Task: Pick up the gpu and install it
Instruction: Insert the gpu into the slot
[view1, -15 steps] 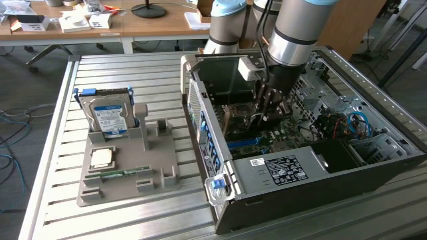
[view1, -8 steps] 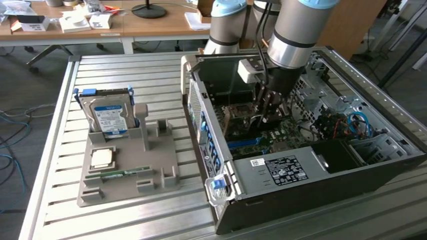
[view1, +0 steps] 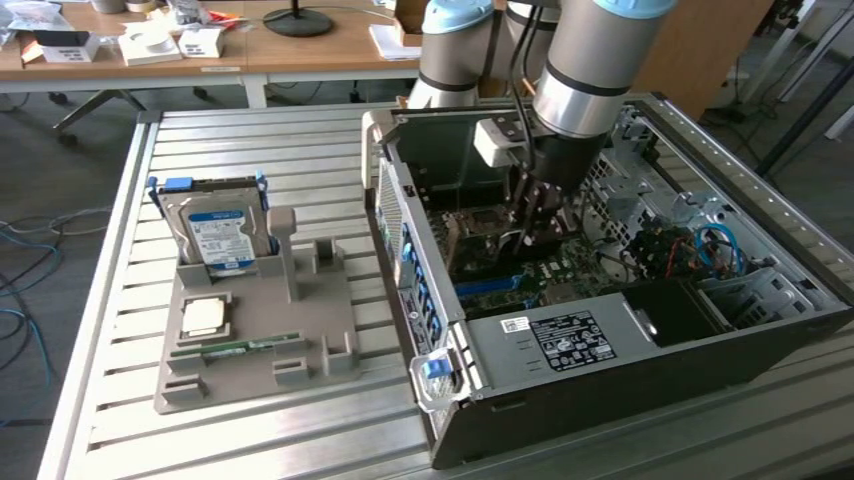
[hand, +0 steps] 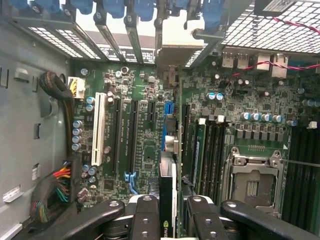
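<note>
The gpu (hand: 168, 192) is a thin dark card seen edge-on, standing upright over the green motherboard (hand: 145, 150) inside the open computer case (view1: 601, 350). Its silver bracket (hand: 175, 50) sits up against the rear slot openings. My gripper (hand: 169, 220) is shut on the card, with one black finger (hand: 145, 215) on each side of it. In the exterior view the gripper (view1: 534, 225) reaches straight down into the middle of the case. I cannot tell whether the card's edge sits in a slot.
A white slot (hand: 98, 127) and two black slots (hand: 117, 130) lie to one side of the card, memory slots (hand: 210, 150) and the processor socket (hand: 252, 182) to the other. Outside, a grey holder (view1: 314, 340) carries a hard drive (view1: 220, 235) and a memory stick (view1: 247, 347).
</note>
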